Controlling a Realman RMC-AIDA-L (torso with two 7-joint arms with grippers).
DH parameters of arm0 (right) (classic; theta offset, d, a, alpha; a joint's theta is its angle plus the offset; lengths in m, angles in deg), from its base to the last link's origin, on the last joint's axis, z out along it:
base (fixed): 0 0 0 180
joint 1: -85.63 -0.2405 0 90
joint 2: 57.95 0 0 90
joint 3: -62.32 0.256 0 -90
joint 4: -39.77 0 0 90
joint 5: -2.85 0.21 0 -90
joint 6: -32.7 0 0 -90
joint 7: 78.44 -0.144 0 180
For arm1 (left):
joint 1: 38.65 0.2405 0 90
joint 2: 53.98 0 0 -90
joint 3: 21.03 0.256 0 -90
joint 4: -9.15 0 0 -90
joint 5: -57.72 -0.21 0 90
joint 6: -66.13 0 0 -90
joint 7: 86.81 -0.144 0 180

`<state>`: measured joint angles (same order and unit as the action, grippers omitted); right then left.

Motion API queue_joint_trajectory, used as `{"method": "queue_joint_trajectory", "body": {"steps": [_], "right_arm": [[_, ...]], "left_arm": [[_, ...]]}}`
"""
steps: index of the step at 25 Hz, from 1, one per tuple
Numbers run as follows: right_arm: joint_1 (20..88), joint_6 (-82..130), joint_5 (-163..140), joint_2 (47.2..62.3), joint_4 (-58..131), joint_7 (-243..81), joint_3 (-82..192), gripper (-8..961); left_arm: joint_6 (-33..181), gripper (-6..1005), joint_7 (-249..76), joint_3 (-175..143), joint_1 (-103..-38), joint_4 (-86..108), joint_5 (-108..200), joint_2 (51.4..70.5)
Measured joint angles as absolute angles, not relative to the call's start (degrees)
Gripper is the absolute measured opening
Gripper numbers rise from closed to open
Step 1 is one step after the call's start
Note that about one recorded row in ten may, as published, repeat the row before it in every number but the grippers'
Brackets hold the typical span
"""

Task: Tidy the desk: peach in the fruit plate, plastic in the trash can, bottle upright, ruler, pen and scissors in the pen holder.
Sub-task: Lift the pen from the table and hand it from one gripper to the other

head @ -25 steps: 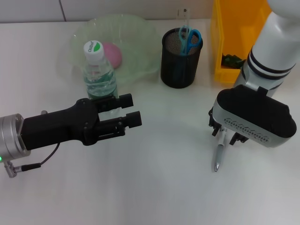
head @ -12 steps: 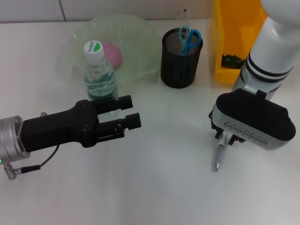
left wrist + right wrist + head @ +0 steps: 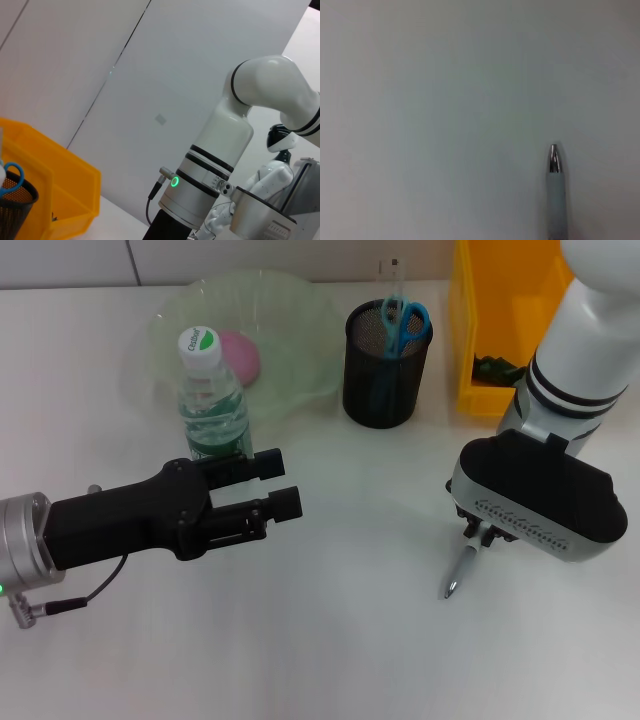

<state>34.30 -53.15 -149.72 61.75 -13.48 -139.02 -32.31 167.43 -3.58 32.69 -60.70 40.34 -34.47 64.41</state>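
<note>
Two grippers show in the head view. Farthest left, the left gripper (image 3: 282, 483) reaches in from the side above the table (image 3: 330, 640), its black fingers (image 3: 266, 462) parted with a wide gap between them and nothing held. Just beyond its fingertips stands the bottle (image 3: 211, 395), upright, with a white and green cap. Behind the bottle is the fruit plate (image 3: 290, 330), a pale green translucent dish, with the pink peach (image 3: 243, 355) lying in it.

Farther from that gripper, toward the other arm, the pen holder (image 3: 385, 365) is a black mesh cup; the blue-handled scissors (image 3: 404, 320) stand in it, and a clear ruler (image 3: 394, 275) rises beside them. The yellow trash can (image 3: 495, 330) sits next to the holder, directly beyond the right gripper, with something dark lying in it.

On the right, the right gripper (image 3: 482, 532) points down under its white housing and is clamped on the pen (image 3: 462, 562). The pen is between the fingers, its metal tip pointing toward the front. In the right wrist view the pen (image 3: 556, 190) shows with its silver tip over bare table (image 3: 445, 110); whether the tip touches the surface cannot be told.
</note>
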Motion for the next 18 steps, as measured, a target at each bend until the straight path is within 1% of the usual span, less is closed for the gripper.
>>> {"method": "queue_joint_trajectory", "body": {"steps": [7,12,18], "right_arm": [[36.8,-54.0,-148.3,61.64,-18.6,-140.5,-29.1,115],[38.5,-57.4,-146.3,61.42,-23.6,-141.0,-21.0,115],[39.3,-58.3,-143.4,61.39,-24.8,-143.5,-10.4,115]], "left_arm": [[168.0,710,-3.6,32.7,-60.8,40.4,-34.5,64.35],[168.6,710,-3.7,32.5,-60.9,40.7,-34.3,64.33],[169.4,710,-4.0,32.0,-61.4,40.8,-34.0,64.32]]}}
